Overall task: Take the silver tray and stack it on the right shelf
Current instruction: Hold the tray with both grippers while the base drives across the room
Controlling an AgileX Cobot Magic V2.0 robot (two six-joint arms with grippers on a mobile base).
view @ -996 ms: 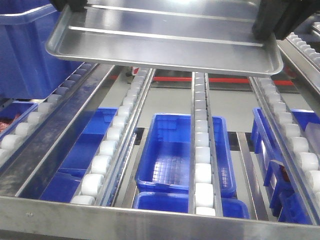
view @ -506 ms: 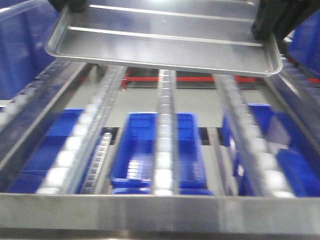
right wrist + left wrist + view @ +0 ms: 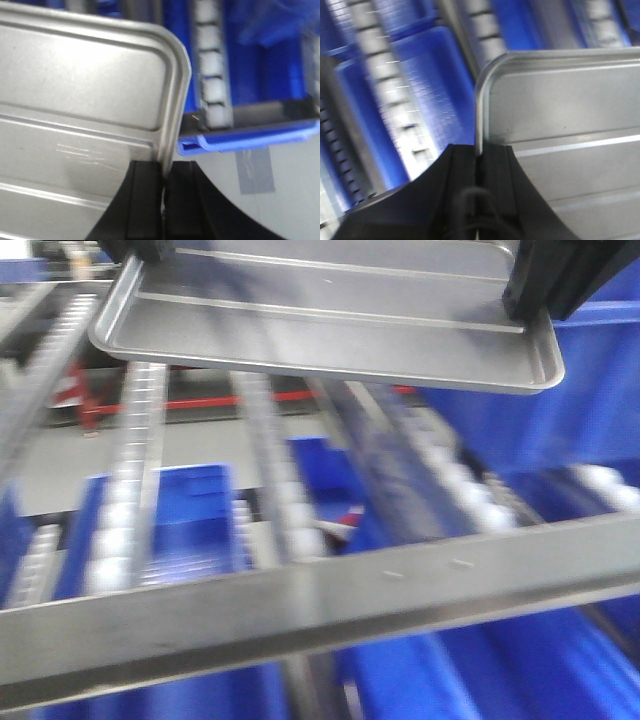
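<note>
My left fingers [image 3: 461, 172] are shut tight on the rolled rim of the silver tray [image 3: 560, 115], one pad on each side of the short edge, just below its rounded corner. My right fingers [image 3: 145, 192] pinch the opposite short edge the same way. The rim sits in the narrow slot between them, near that end's rounded corner. On both sides only the rim's thickness keeps the pads apart.

The tray hangs in the air between the two grips, across the top of the front view. It is floor up and roughly level, and its near long edge faces the camera. The two long raised ribs run along its floor, and there are faint scratches on the floor near the right grip. It touches nothing but my fingers.

A rack is below the tray, apart from it. The front view is motion-blurred. The broad flat steel front bar [image 3: 300, 605] crosses the lower frame, slanting up to the right. Roller rails [image 3: 135, 440] of small white rollers run back from the bar and pass under the tray.

A blue bin [image 3: 185, 520] sits under the rails at left-centre. There is more blue at far right, too smeared to name. A red bar [image 3: 200, 402] runs far behind. The right wrist view shows a blue bin rim [image 3: 250, 137] just past the tray corner.
</note>
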